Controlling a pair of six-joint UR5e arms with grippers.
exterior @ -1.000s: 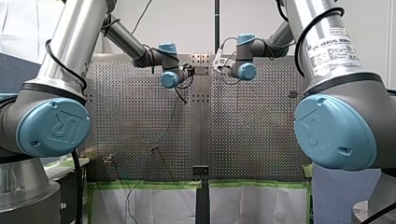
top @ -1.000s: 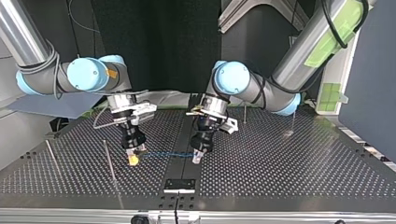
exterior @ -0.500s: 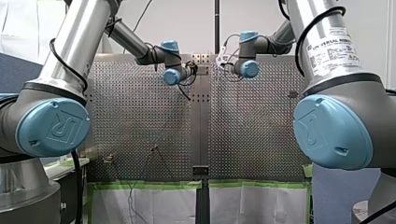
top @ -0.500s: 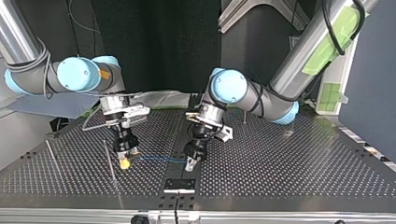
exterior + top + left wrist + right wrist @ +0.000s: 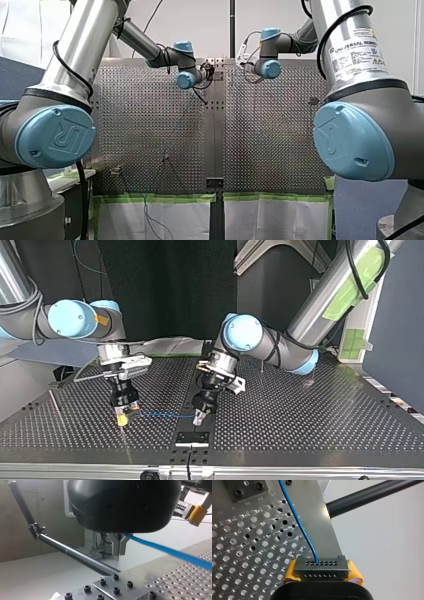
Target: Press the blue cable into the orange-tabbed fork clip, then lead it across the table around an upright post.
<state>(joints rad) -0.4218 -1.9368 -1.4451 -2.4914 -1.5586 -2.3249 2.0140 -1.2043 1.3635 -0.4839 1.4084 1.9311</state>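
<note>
The thin blue cable (image 5: 160, 415), pinched by my left claw (image 5: 200, 416) and my right claw (image 5: 121, 419), looks limp and light, so close-set grips suit it.

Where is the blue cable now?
Top view: the blue cable runs stretched between my right gripper at left and my left gripper near the middle.

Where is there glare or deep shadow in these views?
Front view: bright streaks down my left arm's tube. Top view: dark backdrop, sheen on the table's near edge. Left wrist view: left gripper dark against a bright background, blue cable well lit.
</note>
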